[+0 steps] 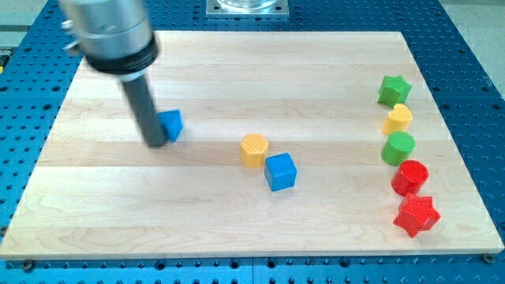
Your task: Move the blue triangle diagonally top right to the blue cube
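My tip (155, 143) sits in the upper left of the frame, touching the left side of the blue triangle (172, 124). The arm carries no gripper, only this rod. I cannot tell which way the half-hidden triangle points. The blue cube (280, 171) lies well apart, toward lower centre of the bench (237, 221), touching a yellow hexagon block (254, 150).

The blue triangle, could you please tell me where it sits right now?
The blue triangle sits on the board's left half, touching my tip on its right, well left of the yellow hexagon.
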Available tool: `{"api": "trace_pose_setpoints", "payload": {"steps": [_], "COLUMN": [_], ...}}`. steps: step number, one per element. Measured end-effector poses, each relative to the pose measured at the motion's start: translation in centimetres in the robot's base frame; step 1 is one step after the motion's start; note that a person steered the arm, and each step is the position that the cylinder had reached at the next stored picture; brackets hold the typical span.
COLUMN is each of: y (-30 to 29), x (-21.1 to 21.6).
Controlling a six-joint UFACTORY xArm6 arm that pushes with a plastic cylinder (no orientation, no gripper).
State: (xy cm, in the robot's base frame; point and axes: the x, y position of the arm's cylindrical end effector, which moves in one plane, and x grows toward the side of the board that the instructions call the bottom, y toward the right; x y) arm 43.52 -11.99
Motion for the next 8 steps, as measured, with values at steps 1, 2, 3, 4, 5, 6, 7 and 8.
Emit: {"api": "trace_pose_setpoints", "payload": {"steps": [1, 2, 3, 4, 5, 6, 7, 8], "y": [7.0, 10.0, 7.0, 6.3, 2.2, 6.2, 8.2, 2.3], "x": [-2.2, -6.1, -3.8, 0.4, -2.5, -8.7, -12.4, -12.5]}}
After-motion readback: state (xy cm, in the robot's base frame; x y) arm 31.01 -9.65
